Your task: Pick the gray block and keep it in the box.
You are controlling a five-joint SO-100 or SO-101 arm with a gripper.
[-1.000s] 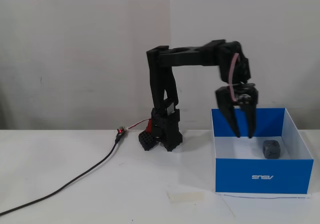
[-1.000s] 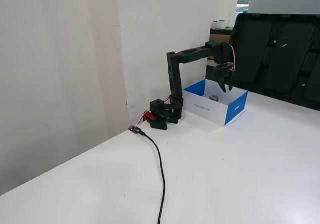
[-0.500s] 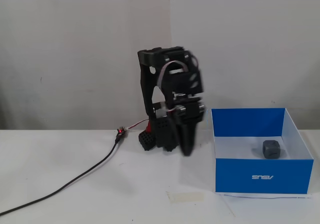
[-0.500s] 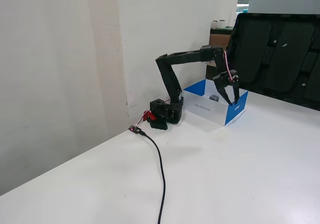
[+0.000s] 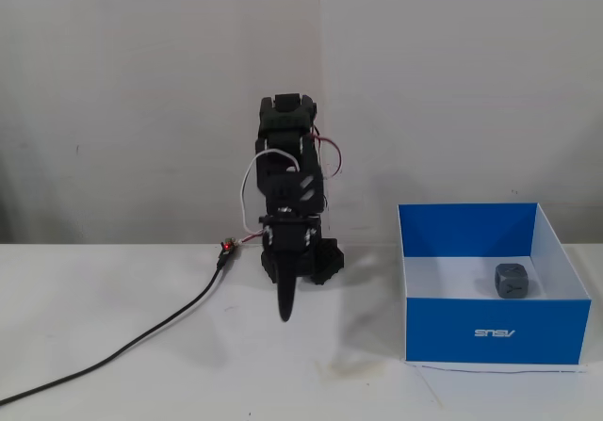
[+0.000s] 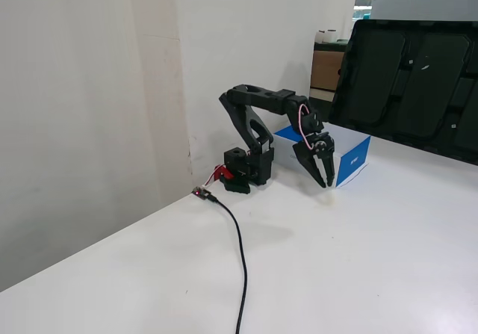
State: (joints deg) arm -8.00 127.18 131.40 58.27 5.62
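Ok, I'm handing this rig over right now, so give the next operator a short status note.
Gripper: empty, pointing down above the table, outside the box; its fingers look nearly closed, though I can't tell for certain.
Gray block: lying on the box's white floor, toward its right side in a fixed view.
Done: block is in the box.
Left: nothing on the block; just park the arm.

On the worktop (image 5: 141, 383), the gray block (image 5: 510, 281) sits inside the box (image 5: 495, 331), toward its right rear in a fixed view. The arm stands left of the box, its claw (image 5: 285, 314) pointing down over bare worktop. A cable (image 5: 122, 346) trails from the arm's base toward the front left.
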